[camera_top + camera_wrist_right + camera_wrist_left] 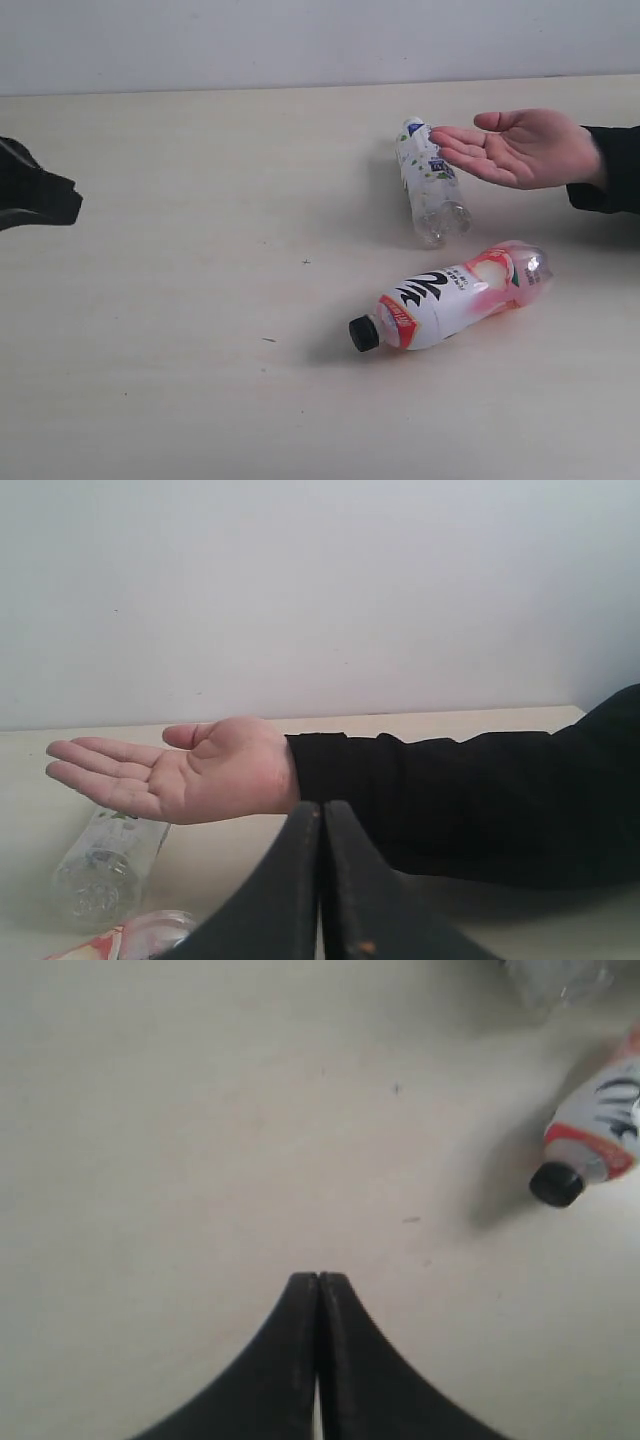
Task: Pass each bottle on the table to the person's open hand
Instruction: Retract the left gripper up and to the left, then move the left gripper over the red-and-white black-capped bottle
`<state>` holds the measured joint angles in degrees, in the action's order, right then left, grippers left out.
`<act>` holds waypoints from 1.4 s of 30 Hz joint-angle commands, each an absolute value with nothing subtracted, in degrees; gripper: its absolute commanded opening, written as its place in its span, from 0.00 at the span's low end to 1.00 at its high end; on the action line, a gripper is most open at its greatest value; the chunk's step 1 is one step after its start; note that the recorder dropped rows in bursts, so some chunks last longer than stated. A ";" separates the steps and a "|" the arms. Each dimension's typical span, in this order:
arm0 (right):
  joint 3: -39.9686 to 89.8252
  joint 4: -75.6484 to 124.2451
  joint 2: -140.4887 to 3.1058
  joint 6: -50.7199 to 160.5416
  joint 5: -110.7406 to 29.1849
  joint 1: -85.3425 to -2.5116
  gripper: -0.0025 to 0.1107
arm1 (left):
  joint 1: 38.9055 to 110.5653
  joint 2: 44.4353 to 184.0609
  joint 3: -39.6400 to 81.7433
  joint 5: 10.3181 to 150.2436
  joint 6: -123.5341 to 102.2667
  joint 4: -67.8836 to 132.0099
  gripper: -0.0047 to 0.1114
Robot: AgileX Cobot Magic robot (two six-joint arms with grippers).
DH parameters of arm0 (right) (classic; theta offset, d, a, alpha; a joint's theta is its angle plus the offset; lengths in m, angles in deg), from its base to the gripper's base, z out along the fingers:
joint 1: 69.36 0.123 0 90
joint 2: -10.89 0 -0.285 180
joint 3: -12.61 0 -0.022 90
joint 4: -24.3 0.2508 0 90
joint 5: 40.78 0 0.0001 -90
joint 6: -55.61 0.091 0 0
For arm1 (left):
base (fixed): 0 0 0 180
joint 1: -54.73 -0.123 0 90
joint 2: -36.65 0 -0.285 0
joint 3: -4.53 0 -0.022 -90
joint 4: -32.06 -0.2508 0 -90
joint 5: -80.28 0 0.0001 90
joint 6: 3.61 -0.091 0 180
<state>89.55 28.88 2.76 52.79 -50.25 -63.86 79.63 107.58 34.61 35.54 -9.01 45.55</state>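
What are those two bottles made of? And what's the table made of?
The pink-red bottle looks like clear, glossy plastic: light glints on its see-through end. The green-labelled bottle also looks like thin clear plastic, since the table shows through its bare end. The table seems to be wood or laminate, matte, with faint grain.

Plain pale grey-white wall (300, 40) running across the background, black fabric sleeve (470, 800) stretching in front of the wall
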 commanded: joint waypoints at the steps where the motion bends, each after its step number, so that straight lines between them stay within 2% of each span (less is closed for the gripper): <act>1: 89.83 28.90 3.11 52.76 -49.70 -64.03 0.02 | 79.39 113.65 30.62 28.37 -9.15 42.78 0.04; 13: 89.83 28.90 3.11 52.76 -49.70 -64.03 0.02 | 79.39 122.87 30.49 26.63 -11.36 42.93 0.04; 18: 89.83 28.90 3.11 52.76 -49.70 -64.03 0.02 | 79.39 123.03 30.49 31.76 -11.93 43.24 0.04; 34: 89.83 28.90 3.11 52.76 -49.70 -64.03 0.02 | 79.39 123.03 30.49 31.01 -20.26 50.90 0.05; 38: 89.83 28.90 3.11 52.76 -49.70 -64.03 0.02 | 79.39 123.03 30.49 31.01 -21.03 52.40 0.15; 42: 89.83 28.90 3.11 52.76 -49.70 -64.03 0.02 | 79.39 123.03 30.49 30.89 -26.41 57.67 0.33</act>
